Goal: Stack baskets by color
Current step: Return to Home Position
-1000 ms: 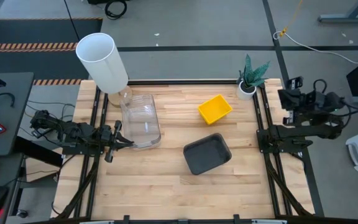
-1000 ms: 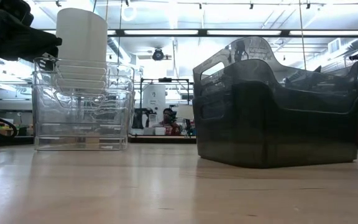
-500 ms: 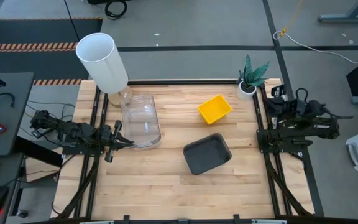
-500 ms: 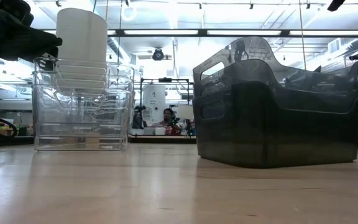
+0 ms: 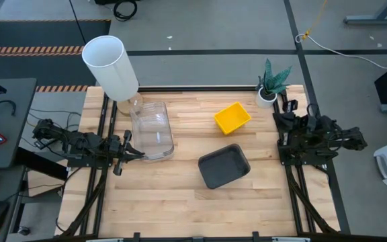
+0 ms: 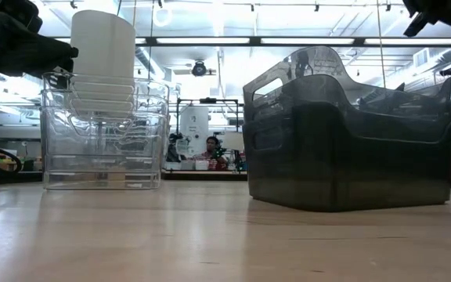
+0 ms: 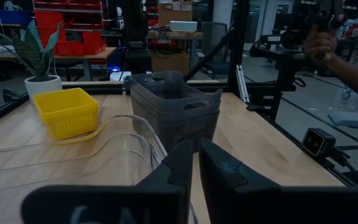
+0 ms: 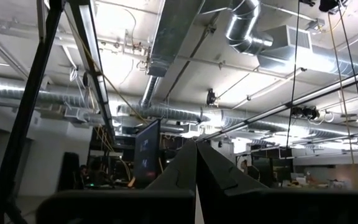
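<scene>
Three colour groups sit on the wooden tabletop point(image 5: 180, 195). Clear baskets point(image 5: 152, 130) are nested at left, with glossy see-through walls and rounded corners. Dark grey baskets point(image 5: 224, 166) are nested at centre, smoky and translucent. A yellow basket point(image 5: 232, 117), opaque with ribbed sides, sits toward the potted plant point(image 5: 271, 84). We see the left hand point(image 7: 195, 144) just beside the clear stack, fingers pressed together. The right hand point(image 8: 196, 145) is at the tabletop's right edge, pointing up, fingers pressed together.
</scene>
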You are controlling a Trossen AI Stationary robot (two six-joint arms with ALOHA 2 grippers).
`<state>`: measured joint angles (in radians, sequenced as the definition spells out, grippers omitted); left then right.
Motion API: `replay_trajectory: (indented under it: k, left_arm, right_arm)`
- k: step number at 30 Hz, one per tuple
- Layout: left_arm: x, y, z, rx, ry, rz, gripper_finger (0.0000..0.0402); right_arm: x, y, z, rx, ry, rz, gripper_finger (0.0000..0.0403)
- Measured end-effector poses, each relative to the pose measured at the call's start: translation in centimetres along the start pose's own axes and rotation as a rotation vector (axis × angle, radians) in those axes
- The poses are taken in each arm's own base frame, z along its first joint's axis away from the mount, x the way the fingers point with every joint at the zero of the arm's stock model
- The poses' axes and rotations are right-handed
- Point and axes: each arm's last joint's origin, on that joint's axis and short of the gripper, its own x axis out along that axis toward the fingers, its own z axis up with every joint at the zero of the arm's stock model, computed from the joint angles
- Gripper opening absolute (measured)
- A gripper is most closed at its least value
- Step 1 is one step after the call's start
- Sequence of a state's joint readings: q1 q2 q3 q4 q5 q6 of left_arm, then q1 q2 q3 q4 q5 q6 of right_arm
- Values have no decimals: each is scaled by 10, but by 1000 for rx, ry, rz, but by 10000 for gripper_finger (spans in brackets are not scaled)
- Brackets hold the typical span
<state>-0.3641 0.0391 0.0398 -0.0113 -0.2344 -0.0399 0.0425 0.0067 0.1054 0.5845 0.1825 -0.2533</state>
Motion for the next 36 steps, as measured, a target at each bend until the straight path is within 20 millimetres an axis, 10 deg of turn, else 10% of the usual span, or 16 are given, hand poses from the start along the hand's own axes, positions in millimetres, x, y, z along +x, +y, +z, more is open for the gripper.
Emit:
replay_trajectory:
  k: [36]
  left_arm:
    - [0,0,0,0,0,0,33]
  right_arm:
    - [-11,6,-46,92,329,-80,5]
